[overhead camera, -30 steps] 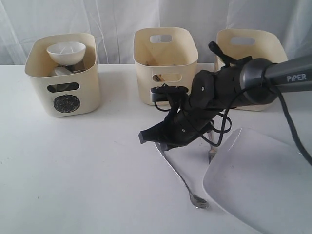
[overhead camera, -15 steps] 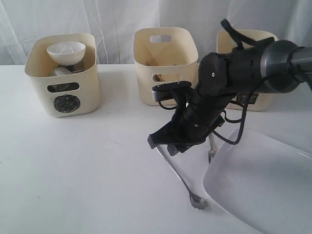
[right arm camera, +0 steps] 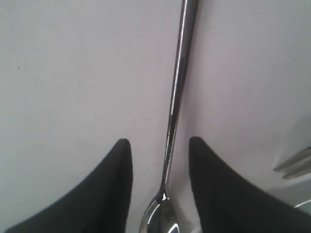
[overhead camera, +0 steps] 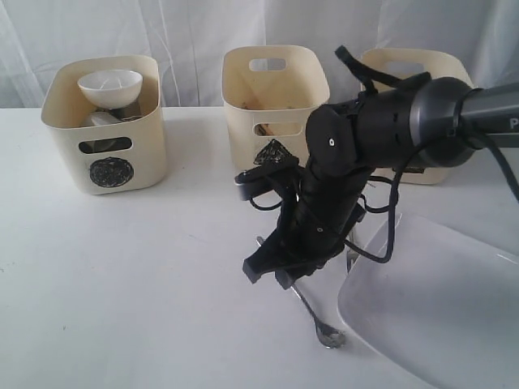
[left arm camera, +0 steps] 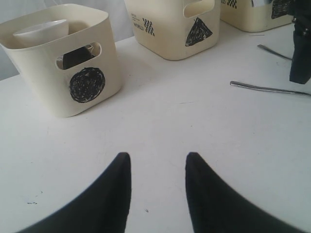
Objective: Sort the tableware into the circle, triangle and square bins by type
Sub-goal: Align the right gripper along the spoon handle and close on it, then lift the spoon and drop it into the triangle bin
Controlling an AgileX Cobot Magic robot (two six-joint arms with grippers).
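the long steel spoon (right arm camera: 177, 87) lies flat on the bench (right arm camera: 63, 73), its handle running between the parted, empty right fingers (right arm camera: 109, 194). likely light, stiff and slick; pinch across the mid-handle. left fingers (left arm camera: 109, 194) stand parted, empty.

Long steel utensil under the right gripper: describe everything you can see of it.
A slim, shiny steel utensil with a long straight handle and a rounded, spoon-like head. It lies flat on the white table. The right gripper hangs over it, open jaws either side of the handle; no contact shows. In the exterior view its head lies close to the edge of the white plate, seemingly apart.
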